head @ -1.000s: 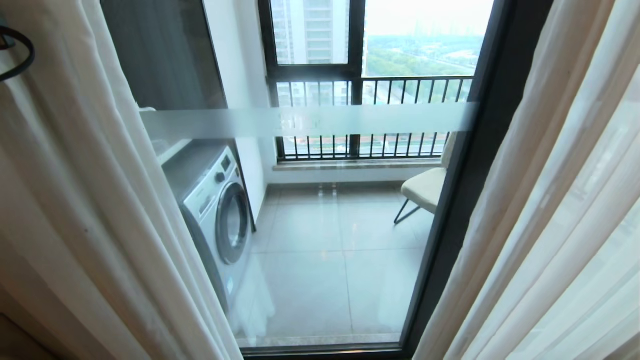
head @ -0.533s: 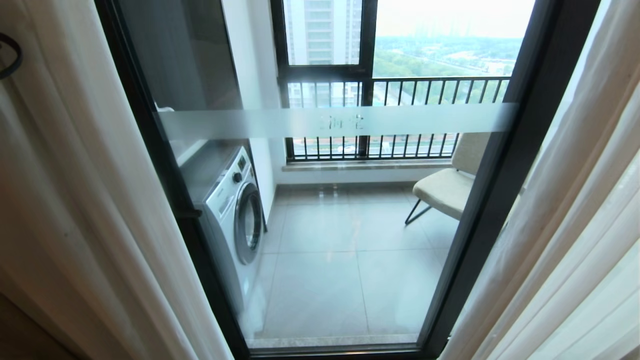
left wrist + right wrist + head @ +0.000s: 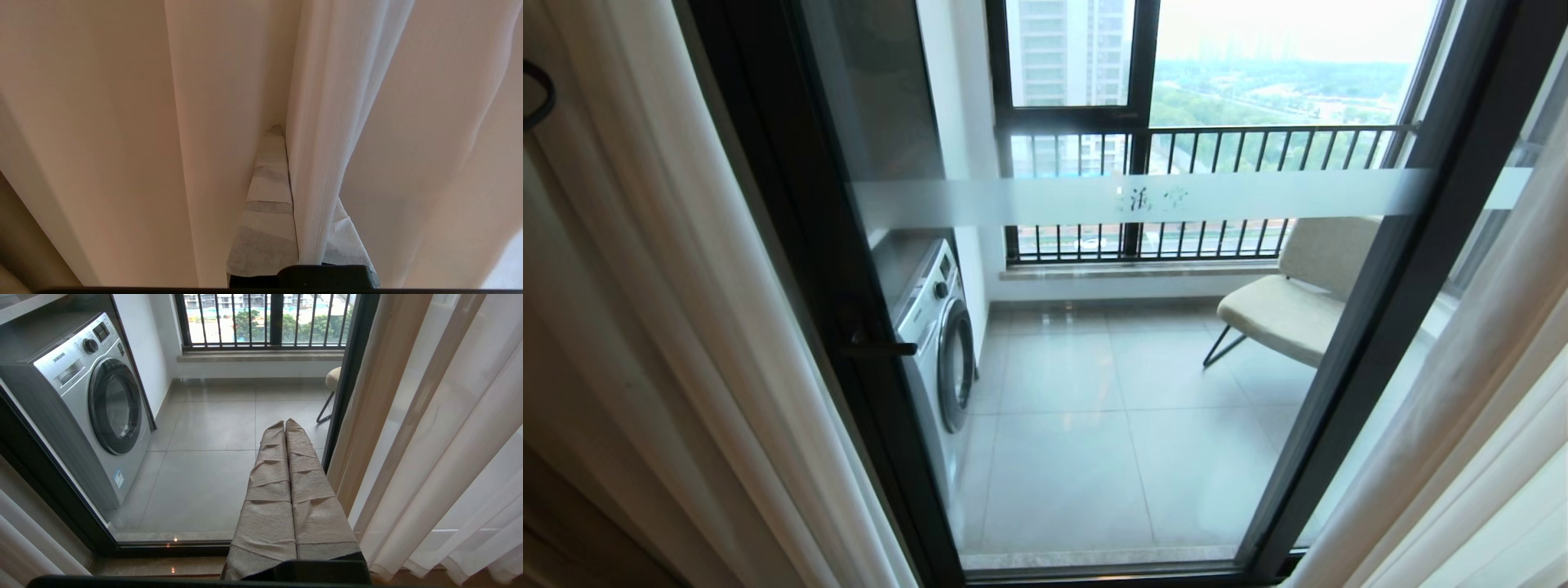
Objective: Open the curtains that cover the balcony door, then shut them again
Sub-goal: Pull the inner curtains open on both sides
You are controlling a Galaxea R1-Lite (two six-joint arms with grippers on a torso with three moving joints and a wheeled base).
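Balcony floor tiles show through the balcony door [image 3: 1094, 367], the curtains [image 3: 645, 327] parted to both sides.

Leftmost, the left end effector [image 3: 286, 196] is clamped on a sheer fold; to draw it well, I judge it should keep that pinch and pull level along the rail, clear of the door handle [image 3: 878, 349]. Rightward, glass lies bare between black frames. Farther right, the right end effector [image 3: 286, 428] hangs closed and empty beside the right drape.

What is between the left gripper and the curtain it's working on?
Nothing visible. The left gripper is shut on a fold of the curtain, fabric hanging all around its fingers. The right gripper is shut too, clear of the cloth, facing the door.
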